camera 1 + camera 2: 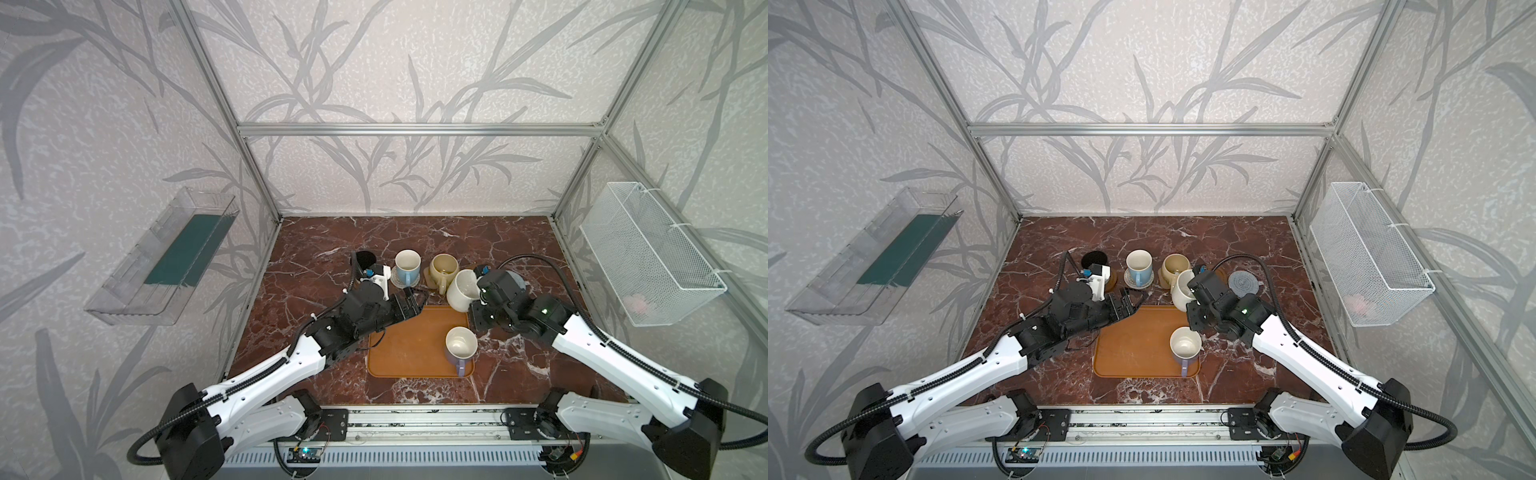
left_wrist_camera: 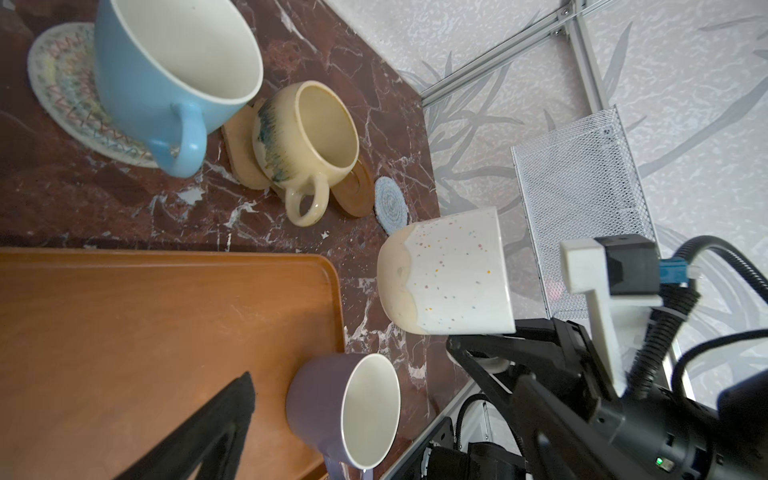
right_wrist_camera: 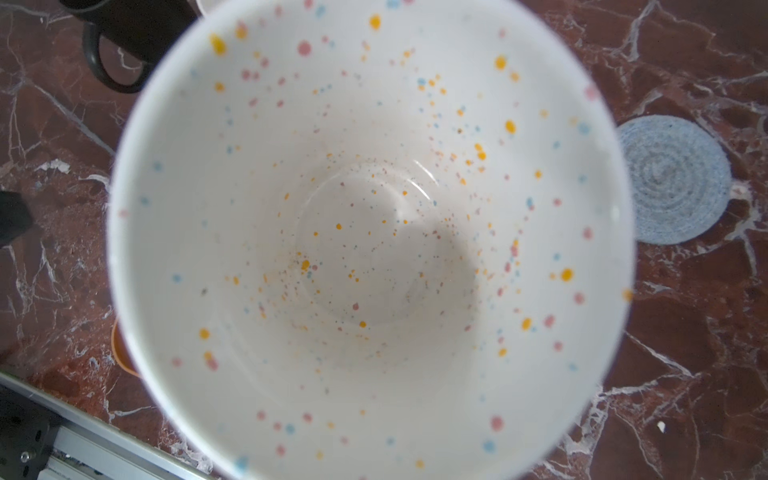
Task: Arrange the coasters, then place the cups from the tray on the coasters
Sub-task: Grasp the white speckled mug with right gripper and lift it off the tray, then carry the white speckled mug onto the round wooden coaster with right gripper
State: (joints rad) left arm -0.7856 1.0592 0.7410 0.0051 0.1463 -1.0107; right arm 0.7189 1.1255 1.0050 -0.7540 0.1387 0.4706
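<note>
Five cups are in view, and one of them, the white cup [image 1: 463,291], is in the right gripper [image 1: 477,300]. The jaws are pressed together on a small white part at the near right side of this cup. That part is mostly hidden, so I cannot tell if it is the handle. The white cup hangs above the table [image 1: 332,241], tilted with its mouth toward the right arm's wrist, just beyond the far right corner of the tray [image 1: 407,357]. The right wrist view looks straight into its speckled inside.

The grey-blue coaster [image 1: 1244,283] lies flat and bare on the table to the right of the white cup, near but apart from it.

The left gripper [image 1: 1130,305] is spread wide and holds nothing. It hovers over the far left corner of the tray, and one of its black fingers [image 2: 216,424] shows above the tray in the left wrist view.

The lavender cup [image 1: 460,347] stands upright on the near right part of the tray, nearer than both grippers.

On the far side there is a row of three:
- The black cup [image 1: 365,258] is at the left.
- The light blue cup [image 1: 407,266] stands on the beige woven coaster [image 2: 62,79].
- The cream-yellow cup [image 1: 444,268] stands on the tan flower-shaped coaster [image 2: 241,149].

A brown disc coaster [image 2: 357,195] lies just beside the cream-yellow cup, on its right.
</note>
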